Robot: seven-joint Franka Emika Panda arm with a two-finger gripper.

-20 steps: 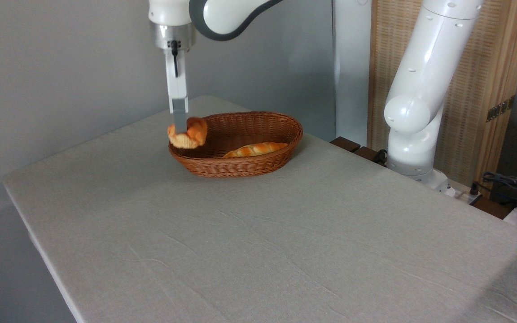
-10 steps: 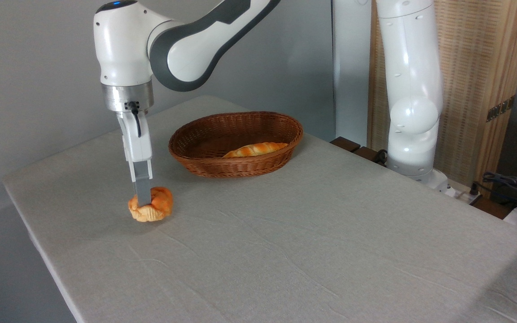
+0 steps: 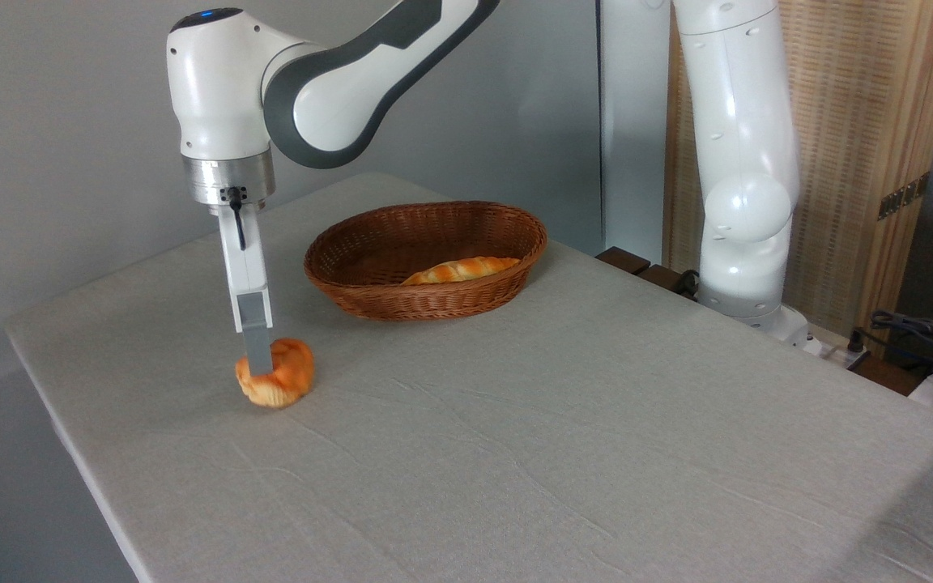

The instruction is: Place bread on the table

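1. Table (image 3: 515,453): broad grey cloth spread under and to the right of the claw, bare apart from bun and basket.
2. Arm (image 3: 313,73): reaching in from upper right, wrist directly above the claw, fingers pointing straight down.
3. Basket (image 3: 426,257): up and right of the claw, well apart; long striped loaf (image 3: 460,269) lying inside, not the task item.
4. Bun (image 3: 276,382): directly at the claw tips, resting on the cloth near the left table edge, outside the basket.
5. Claw (image 3: 258,366): seen edge-on, one grey finger in front of the bun; looks closed or nearly closed on the bun, true gap hidden, so cannot tell for sure.
6. Step, judged: placing stage, bun down on the cloth, release pending or just starting.
7. Next move, judged: open fully, then lift straight up to avoid dragging or rolling the bun; soft squashed shape may spring back on release.
8. Versus half a second ago: wrist slightly lower, bun rounder and less flattened, same spot on the cloth. Versus one second ago: bun then in the air at the basket rim, now down on the table.
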